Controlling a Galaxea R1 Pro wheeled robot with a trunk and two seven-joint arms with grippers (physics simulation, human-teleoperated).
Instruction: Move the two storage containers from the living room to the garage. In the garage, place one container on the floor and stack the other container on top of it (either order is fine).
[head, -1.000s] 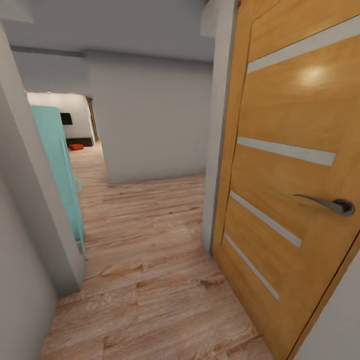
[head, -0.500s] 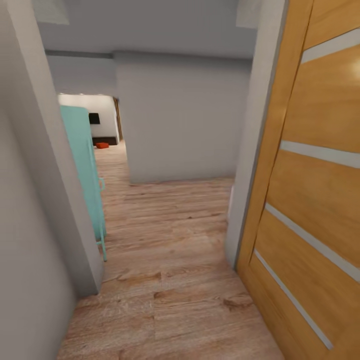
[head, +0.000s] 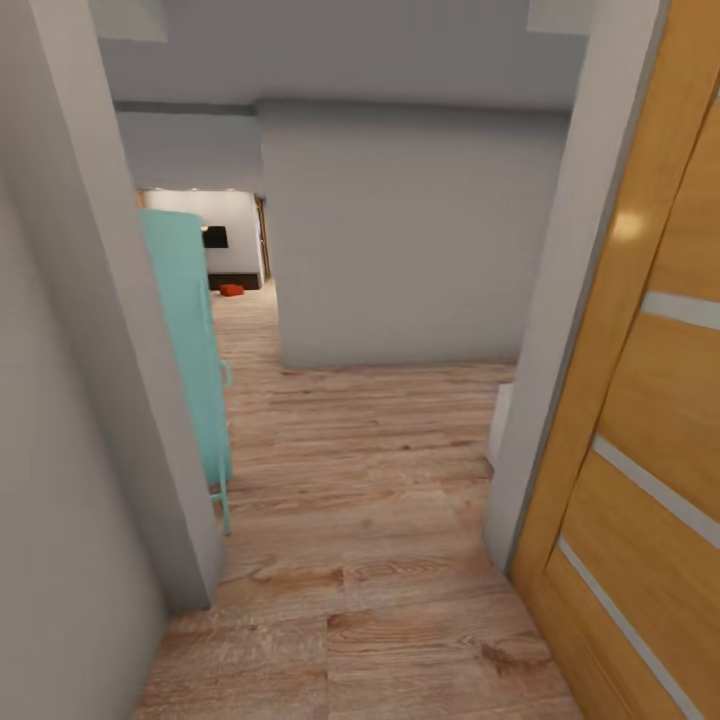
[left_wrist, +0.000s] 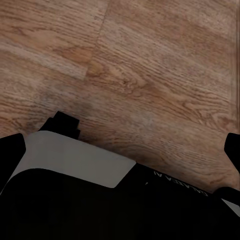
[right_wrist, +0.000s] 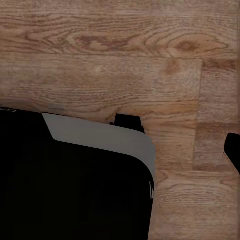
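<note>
Far down the hallway, one orange-red storage container (head: 231, 290) sits on the wood-plank floor of the living room, below a black wall TV (head: 215, 237). It looks tiny from here. In the left wrist view, my left gripper (left_wrist: 122, 146) hangs over wood planks, its dark fingertips (left_wrist: 233, 148) at the frame's edges, wide apart and empty. In the right wrist view, my right gripper (right_wrist: 120, 150) is the same, with one fingertip (right_wrist: 233, 150) showing at the edge and nothing held. Both views also show my dark base (left_wrist: 75, 200).
A wooden door (head: 650, 420) with pale stripes stands shut close on the right, beside a grey door jamb (head: 560, 330). A grey wall (head: 90, 400) is close on the left, with a turquoise panel (head: 195, 340) behind it. A grey wall block (head: 400, 240) stands ahead, with the passage going left around it.
The camera has moved: the whole view has slid rightward, the door's handle has left the picture, and the left wall fills more of the frame. Nothing in the scene itself has moved.
</note>
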